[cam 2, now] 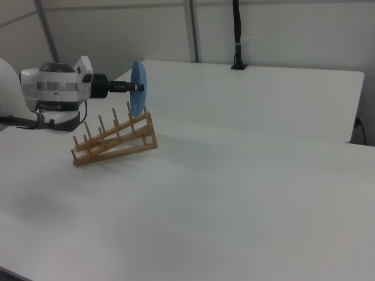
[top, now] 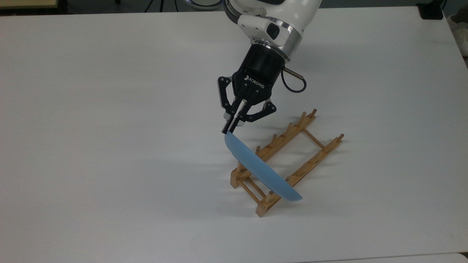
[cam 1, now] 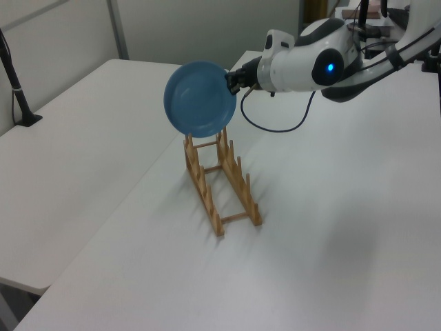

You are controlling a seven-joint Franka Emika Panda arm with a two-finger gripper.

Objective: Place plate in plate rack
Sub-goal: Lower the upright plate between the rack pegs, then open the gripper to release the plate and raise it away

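Note:
My gripper [top: 228,130] [cam 1: 230,80] [cam 2: 137,87] is shut on the rim of the light-blue plate [top: 259,168] [cam 1: 200,98] [cam 2: 137,89]. I hold the plate on edge, upright, just above one end of the wooden plate rack [top: 310,160] [cam 1: 222,181] [cam 2: 115,140]. In the top view the plate crosses both rails near the rack's lower-left end. In the right view its lower edge sits below the tips of the last pegs. Whether it touches the rack I cannot tell.
The rack stands on a wide white table [top: 109,109]. A second white table [cam 2: 263,88] lies behind it in the right view, with a black pole [cam 2: 237,35] clamped to its far edge. The same black pole [cam 1: 15,83] stands at the left view's left.

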